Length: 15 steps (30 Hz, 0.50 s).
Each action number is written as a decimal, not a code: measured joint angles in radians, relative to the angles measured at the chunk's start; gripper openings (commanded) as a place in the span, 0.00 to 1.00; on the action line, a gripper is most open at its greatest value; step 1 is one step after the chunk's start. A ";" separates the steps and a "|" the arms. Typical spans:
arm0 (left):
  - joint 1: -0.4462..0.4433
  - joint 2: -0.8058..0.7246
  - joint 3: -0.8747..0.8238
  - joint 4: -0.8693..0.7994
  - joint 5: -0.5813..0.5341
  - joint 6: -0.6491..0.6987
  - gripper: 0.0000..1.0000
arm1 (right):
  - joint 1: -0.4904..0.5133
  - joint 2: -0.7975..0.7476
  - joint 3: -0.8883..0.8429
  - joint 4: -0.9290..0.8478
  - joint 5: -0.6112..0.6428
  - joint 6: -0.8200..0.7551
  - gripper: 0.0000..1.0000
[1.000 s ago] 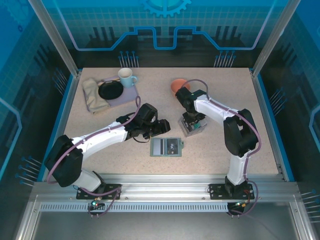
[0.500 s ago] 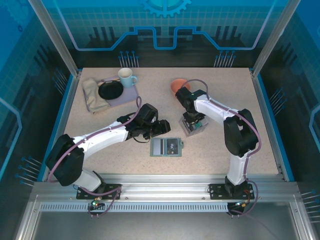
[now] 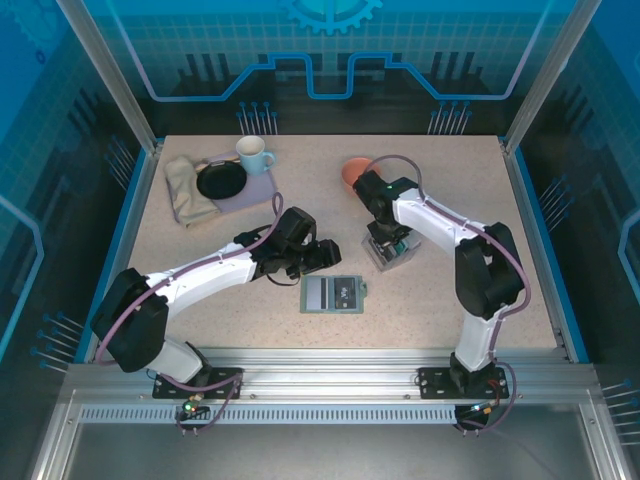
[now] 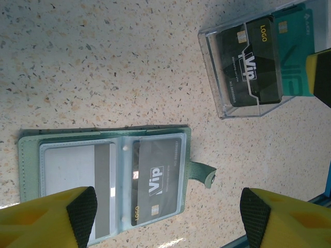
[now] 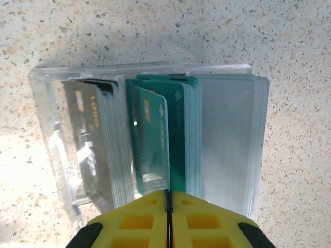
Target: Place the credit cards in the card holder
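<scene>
The grey-green card holder (image 3: 333,294) (image 4: 31,155) lies open on the table, with a dark VIP card (image 4: 158,181) in its right pocket and a white card (image 4: 72,170) in its left. My left gripper (image 3: 322,256) (image 4: 168,217) hovers open above it. More credit cards stand on edge in a clear plastic box (image 3: 388,252) (image 4: 222,98) (image 5: 46,113): dark, teal and white ones. My right gripper (image 3: 385,238) (image 5: 168,195) points down into the box, shut on the edge of a teal credit card (image 5: 152,139) that stands slightly out from the stack.
At the back left sit a mug (image 3: 253,153), a black plate (image 3: 221,181) on a purple mat and a folded beige cloth (image 3: 185,190). An orange bowl (image 3: 352,168) lies just behind the right wrist. Blue rails edge the table's sides.
The right gripper's jaws have closed onto the teal card in the box, and the right arm's elbow has shifted slightly right. The left arm has stayed put.
</scene>
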 measured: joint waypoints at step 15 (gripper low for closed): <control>0.023 -0.019 -0.037 0.060 0.063 -0.013 0.79 | -0.042 -0.251 -0.011 -0.008 -0.256 0.074 0.04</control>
